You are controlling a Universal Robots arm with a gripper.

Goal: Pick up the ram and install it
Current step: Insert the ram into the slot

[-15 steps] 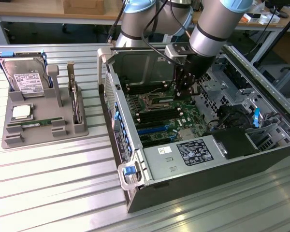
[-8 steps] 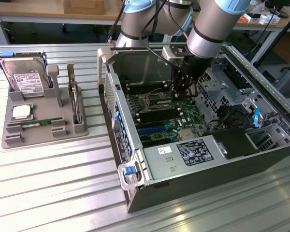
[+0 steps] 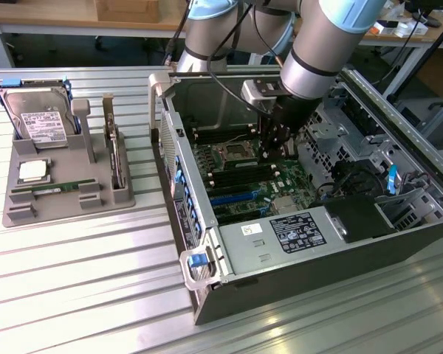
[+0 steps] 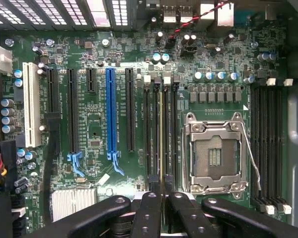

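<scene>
While the grey tray [image 3: 66,193] with the hard drive [image 3: 35,114] and CPU chip [image 3: 32,171] sits on the bench [image 3: 81,295] well off toward the exterior view's left of the tool [image 3: 275,151], the tool's down inside the open PC case [image 3: 207,291], over the motherboard [image 3: 240,193]. It's clamped nearly shut on the ram [image 4: 161,139], which stands on edge between the fingers [image 4: 148,210], lined up in a slot just beside the empty CPU socket [image 4: 214,156].

The arm [image 3: 321,40] was thick silver tubing with pale blue joint caps. Black cables [image 3: 232,44] ran along it. The gripper [image 4: 161,210] had black fingers [image 4: 102,210] with round holes.
</scene>
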